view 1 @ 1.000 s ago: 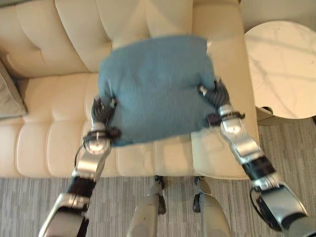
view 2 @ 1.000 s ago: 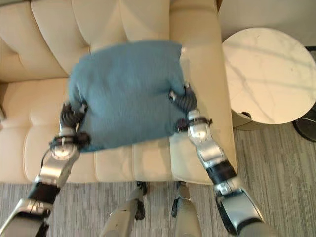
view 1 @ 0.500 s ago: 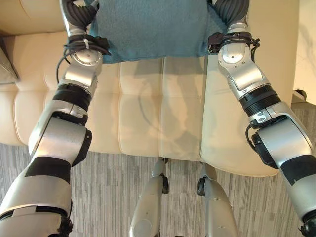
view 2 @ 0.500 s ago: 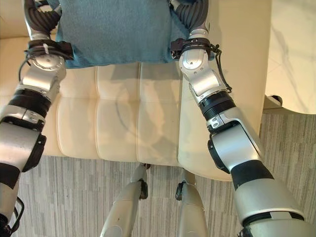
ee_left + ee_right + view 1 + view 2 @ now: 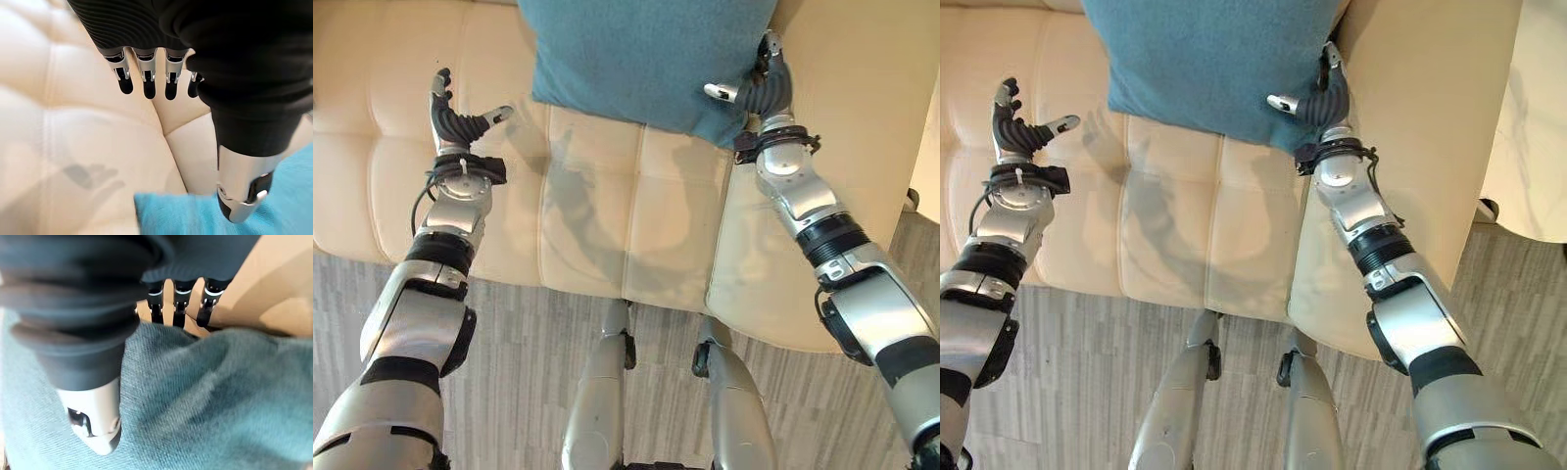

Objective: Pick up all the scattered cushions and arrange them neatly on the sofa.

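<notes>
A teal cushion (image 5: 646, 54) rests on the cream sofa (image 5: 587, 215), up against the backrest beside the right armrest. My left hand (image 5: 455, 122) hovers open over the seat, well left of the cushion and holding nothing; its straight fingers (image 5: 146, 83) point at the sofa, with the cushion's corner (image 5: 176, 215) near its thumb. My right hand (image 5: 766, 90) is at the cushion's lower right corner. Its fingers (image 5: 178, 298) stand straight behind the cushion's edge (image 5: 220, 396) and its thumb is spread in front, touching the fabric.
The sofa's wide right armrest (image 5: 862, 117) lies just beyond my right hand. A white marble side table (image 5: 1538, 147) stands past it at the right edge. Grey striped carpet (image 5: 519, 343) runs along the sofa's front.
The camera has shifted. My left hand has let go of the cushion and drawn away to the left. The cushion now lies on the sofa, and my right hand's grip has loosened.
</notes>
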You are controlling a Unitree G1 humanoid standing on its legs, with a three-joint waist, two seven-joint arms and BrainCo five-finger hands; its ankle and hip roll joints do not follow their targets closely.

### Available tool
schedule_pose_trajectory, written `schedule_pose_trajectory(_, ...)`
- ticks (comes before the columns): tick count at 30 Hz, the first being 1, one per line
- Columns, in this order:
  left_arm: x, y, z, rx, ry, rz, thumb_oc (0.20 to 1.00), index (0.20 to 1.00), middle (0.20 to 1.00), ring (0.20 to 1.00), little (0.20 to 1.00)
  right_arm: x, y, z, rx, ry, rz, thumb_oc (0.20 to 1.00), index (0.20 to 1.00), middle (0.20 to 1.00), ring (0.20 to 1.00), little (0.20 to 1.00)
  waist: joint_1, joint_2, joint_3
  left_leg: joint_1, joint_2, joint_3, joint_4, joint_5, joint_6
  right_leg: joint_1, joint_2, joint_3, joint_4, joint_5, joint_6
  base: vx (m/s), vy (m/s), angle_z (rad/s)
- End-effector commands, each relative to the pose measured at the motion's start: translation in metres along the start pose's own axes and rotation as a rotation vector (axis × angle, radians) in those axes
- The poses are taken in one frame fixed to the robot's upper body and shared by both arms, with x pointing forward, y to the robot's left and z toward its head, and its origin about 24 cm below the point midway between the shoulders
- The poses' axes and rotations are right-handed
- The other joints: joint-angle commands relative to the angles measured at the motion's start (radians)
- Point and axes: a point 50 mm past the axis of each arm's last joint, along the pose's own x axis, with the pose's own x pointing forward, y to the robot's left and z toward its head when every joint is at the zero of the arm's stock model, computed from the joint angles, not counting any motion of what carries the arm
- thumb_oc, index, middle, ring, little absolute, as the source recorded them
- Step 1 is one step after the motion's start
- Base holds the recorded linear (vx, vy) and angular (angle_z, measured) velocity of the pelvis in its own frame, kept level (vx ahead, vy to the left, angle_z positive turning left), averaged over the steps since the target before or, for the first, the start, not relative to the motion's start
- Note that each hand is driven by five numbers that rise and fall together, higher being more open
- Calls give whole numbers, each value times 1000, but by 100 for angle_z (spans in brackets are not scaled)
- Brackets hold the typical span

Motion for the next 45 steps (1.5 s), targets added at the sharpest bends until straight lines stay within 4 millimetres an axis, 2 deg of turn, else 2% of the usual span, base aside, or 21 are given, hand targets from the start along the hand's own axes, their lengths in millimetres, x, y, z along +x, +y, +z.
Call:
schedule_pose_trajectory(1, -8, 20, 13, -52, -144, 4, 1000, 1000, 1000, 1000, 1000, -9, -9, 21, 39, -150, 11, 1000, 1000, 1000, 1000, 1000, 22, -38, -22, 87, -87, 28, -46, -91, -58, 19, 0, 60, 70, -137, 106, 0, 0, 0)
schedule_pose_trajectory(5, -53, 25, -31, -45, -60, -86, 1000, 1000, 1000, 1000, 1000, -60, -24, -21, -23, -88, 72, 1000, 1000, 1000, 1000, 1000, 7, -72, -63, 173, -79, 50, -46, -115, -46, 96, 7, 63, 62, -140, 103, 38, 21, -7)
schedule_pose_trajectory(6, -81, 29, -57, -15, 16, -158, 1000, 1000, 1000, 1000, 1000, -97, -34, -48, -52, -5, 110, 1000, 1000, 1000, 1000, 1000, -7, -88, -92, 229, -72, 61, -46, -140, -35, 148, 6, 59, 61, -150, 106, 70, 25, -14)
schedule_pose_trajectory(7, -82, 29, -58, -13, 18, -159, 1000, 1000, 1000, 1000, 1000, -98, -34, -48, -52, -2, 111, 1000, 1000, 1000, 1000, 1000, -7, -89, -95, 227, -73, 62, -46, -137, -34, 147, 5, 59, 59, -146, 105, 101, 8, -22)
schedule_pose_trajectory(15, -210, 64, -150, 61, 469, -289, 1000, 1000, 1000, 1000, 1000, -266, -76, -145, -133, 590, 269, 1000, 1000, 1000, 1000, 1000, -83, -118, -226, 443, -66, 113, -35, -202, -1, 322, 17, 90, 60, -161, 129, 48, 51, -24)
schedule_pose_trajectory(16, -210, 64, -150, 62, 470, -289, 1000, 1000, 1000, 1000, 1000, -267, -76, -145, -133, 590, 269, 1000, 1000, 1000, 1000, 1000, -83, -120, -230, 440, -67, 115, -37, -199, -1, 319, 17, 91, 58, -158, 128, -38, 59, -34)
schedule_pose_trajectory(17, -227, 68, -159, 73, 532, -296, 1000, 1000, 1000, 1000, 1000, -286, -77, -154, -136, 671, 288, 1000, 1000, 1000, 1000, 1000, -89, -121, -243, 462, -67, 126, -38, -204, 0, 333, 20, 100, 50, -150, 133, -78, 67, -33)
schedule_pose_trajectory(18, -254, 77, -175, 127, 643, -324, 1000, 1000, 1000, 1000, 1000, -322, -79, -169, -163, 817, 341, 1000, 1000, 1000, 1000, 1000, -102, -119, -263, 500, -61, 147, -46, -209, 1, 341, 23, 113, 51, -119, 150, -160, 69, -41)
schedule_pose_trajectory(19, -261, 81, -180, 163, 676, -345, 1000, 1000, 1000, 1000, 1000, -337, -77, -176, -175, 876, 366, 1000, 1000, 1000, 1000, 1000, -109, -117, -267, 503, -55, 161, -46, -203, 1, 323, 22, 122, 80, -87, 164, -214, 61, -50)
schedule_pose_trajectory(20, -266, 81, -183, 182, 693, -364, 1000, 1000, 1000, 1000, 1000, -347, -78, -179, -173, 919, 367, 1000, 1000, 1000, 1000, 1000, -115, -105, -259, 507, -44, 158, -46, -200, 2, 321, 26, 126, 123, -106, 164, -235, 62, -54)
schedule_pose_trajectory(24, -280, 78, -196, 226, 767, -388, 1000, 1000, 1000, 1000, 1000, -391, -78, -193, -192, 1098, 362, 1000, 1000, 1000, 1000, 1000, -109, -57, -253, 481, -3, 161, -46, -149, 8, 364, 40, 152, 489, -265, 119, -339, 63, -40)
schedule_pose_trajectory(29, -285, 77, -199, 246, 784, -382, 1000, 1000, 1000, 1000, 1000, -400, -85, -196, -244, 1131, 350, 1000, 1000, 1000, 1000, 1000, -93, -52, -279, 443, 3, 158, -46, -112, -2, 417, 63, 182, 567, -252, 117, -255, -55, 4)
schedule_pose_trajectory(30, -281, 68, -196, 221, 755, -389, 1000, 1000, 1000, 1000, 1000, -392, -83, -197, -249, 1111, 337, 1000, 1000, 1000, 1000, 1000, -71, -67, -274, 382, 1, 169, -46, -62, -28, 527, 81, 142, 335, -352, 83, -324, -143, -17)
schedule_pose_trajectory(31, -282, 66, -197, 224, 759, -395, 1000, 1000, 1000, 1000, 1000, -390, -84, -198, -253, 1110, 328, 1000, 1000, 1000, 1000, 1000, -68, -66, -283, 352, 7, 185, -46, -48, -38, 552, 100, 146, 237, -399, 58, -413, -190, -27)
schedule_pose_trajectory(34, -284, 57, -198, 207, 768, -405, 1000, 1000, 1000, 1000, 1000, -380, -93, -201, -276, 1102, 273, 1000, 1000, 1000, 1000, 1000, -68, -57, -277, 298, 16, 196, -35, 3, -80, 579, 132, 155, 92, -382, 33, -339, -102, 0)
schedule_pose_trajectory(36, -283, 50, -196, 202, 753, -437, 1000, 1000, 1000, 1000, 1000, -374, -99, -202, -299, 1093, 258, 1000, 1000, 1000, 1000, 1000, -73, -64, -248, 284, -15, 144, 65, -55, -76, 565, 115, 150, 82, -356, 29, -431, -30, 5)
schedule_pose_trajectory(38, -285, 47, -195, 194, 750, -461, 1000, 1000, 1000, 1000, 1000, -370, -99, -201, -288, 1080, 257, 1000, 1000, 1000, 1000, 1000, -90, -88, -242, 304, -41, 100, 193, -174, -48, 534, 78, 140, 85, -320, 36, -340, 23, -3)
schedule_pose_trajectory(39, -288, 47, -197, 191, 766, -464, 1000, 1000, 1000, 1000, 1000, -370, -99, -201, -287, 1080, 268, 1000, 1000, 1000, 1000, 1000, -96, -106, -243, 336, -54, 45, 311, -281, -34, 510, 48, 142, 89, -294, 39, -230, 49, 5)
schedule_pose_trajectory(42, -293, 46, -199, 179, 785, -462, 1000, 1000, 1000, 1000, 1000, -367, -98, -201, -283, 1069, 266, 1000, 1000, 1000, 1000, 1000, -105, -109, -253, 383, -53, 13, 349, -328, -33, 496, 36, 145, 77, -280, 42, -99, 88, 16)
schedule_pose_trajectory(44, -300, 43, -202, 187, 809, -471, 1000, 1000, 1000, 1000, 1000, -369, -94, -203, -281, 1080, 280, 1000, 1000, 1000, 1000, 1000, -118, -77, -287, 494, -59, -4, 167, -314, -22, 484, 50, 146, 82, -272, 54, 8, 200, -6)
schedule_pose_trajectory(45, -301, 43, -202, 187, 809, -471, 1000, 1000, 1000, 1000, 1000, -369, -94, -203, -282, 1081, 280, 1000, 1000, 1000, 1000, 1000, -118, -77, -287, 499, -60, -4, 159, -310, -22, 485, 50, 146, 81, -272, 54, -18, 134, -22)
